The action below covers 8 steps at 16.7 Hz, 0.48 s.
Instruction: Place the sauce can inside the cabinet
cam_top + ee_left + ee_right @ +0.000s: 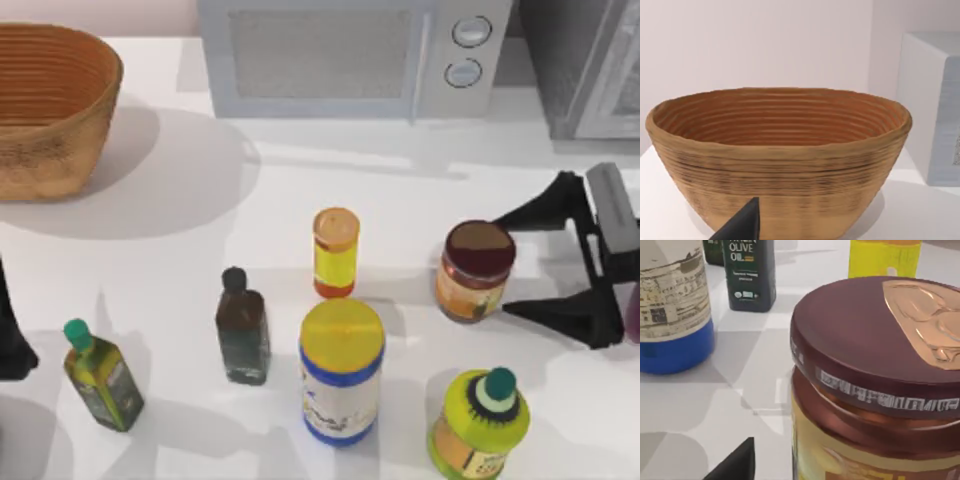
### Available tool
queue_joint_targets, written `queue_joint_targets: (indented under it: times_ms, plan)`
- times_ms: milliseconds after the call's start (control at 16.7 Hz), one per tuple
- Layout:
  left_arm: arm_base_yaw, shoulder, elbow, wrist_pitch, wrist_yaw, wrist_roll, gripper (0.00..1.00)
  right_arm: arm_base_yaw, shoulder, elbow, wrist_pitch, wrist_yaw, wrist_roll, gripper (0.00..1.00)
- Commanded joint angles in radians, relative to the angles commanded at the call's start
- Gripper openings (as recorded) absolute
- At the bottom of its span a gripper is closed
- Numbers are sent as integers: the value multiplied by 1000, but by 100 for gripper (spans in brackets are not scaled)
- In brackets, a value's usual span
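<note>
- Top view: the white tabletop (200,220) carries everything; places below are given relative to the sauce can (475,270), which stands upright right of the tabletop's middle.
- The pale grey microwave (350,55) with two round knobs stands at the far edge, behind and left of the sauce can.
- The grey cabinet (590,70) sits at the far right corner, behind and right of the sauce can, well apart from it.
- The woven basket (50,105) is far to the sauce can's left, at the far left corner; it also shows close up in the left wrist view (780,155).
- The right gripper (530,260) lies just right of the sauce can, its jaws spread wide, one black finger behind the can and one in front, neither clearly touching it.
- The yellow-lidded blue-and-white can (342,370) stands in front and left of the sauce can.
- A lime-green container with a green cap (482,420) stands directly in front.
- A dark olive oil bottle (242,325) is further left.
- A green-capped oil bottle (100,375) is furthest left in front.
- A slim yellow orange-capped bottle (335,250) stands left of the sauce can.
- The left gripper (12,330) sits at the left edge; I cannot tell its jaws' state.
</note>
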Motion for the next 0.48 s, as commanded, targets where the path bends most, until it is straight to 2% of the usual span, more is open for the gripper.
queue_joint_targets:
  times_ms: [480]
  plan:
    - [0, 0, 0, 0, 0, 0, 100, 67, -29, -84, 389, 7, 346, 100]
